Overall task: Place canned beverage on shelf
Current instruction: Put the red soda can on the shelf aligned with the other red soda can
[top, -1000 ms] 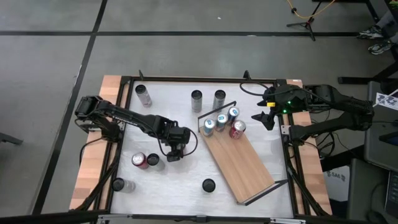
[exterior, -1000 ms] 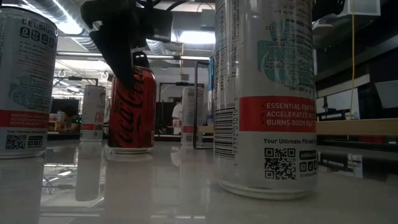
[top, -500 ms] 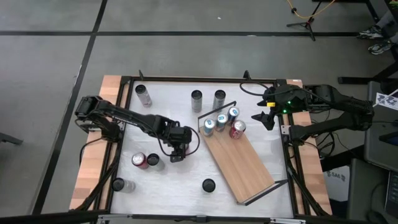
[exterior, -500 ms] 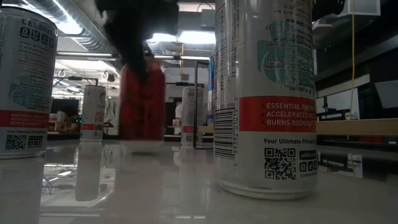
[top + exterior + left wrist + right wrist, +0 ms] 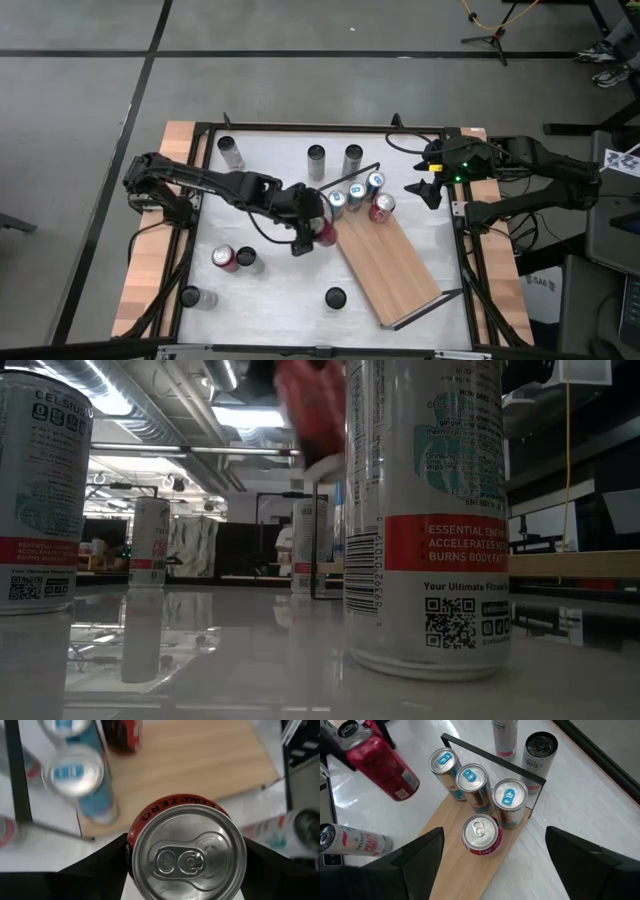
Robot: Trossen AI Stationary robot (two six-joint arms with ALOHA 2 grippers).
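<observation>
White bench [image 5: 400,160] is carrying a light-wood shelf [image 5: 390,265] lying diagonally, with three blue-topped cans [image 5: 470,782] and a red can [image 5: 481,836] standing at its railed end. The left wrist view is showing the left hand [image 5: 312,232] pinching a red Coke Zero can [image 5: 186,852] just above the shelf's near edge. From the low view, a large Celsius can [image 5: 425,510] is blocking most of this. Right hand [image 5: 425,190] is waiting beside the shelf, fingers spread.

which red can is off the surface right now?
The red can held in the left gripper, at the shelf's edge. The other red cans stand: one on the shelf, one on the table.
</observation>
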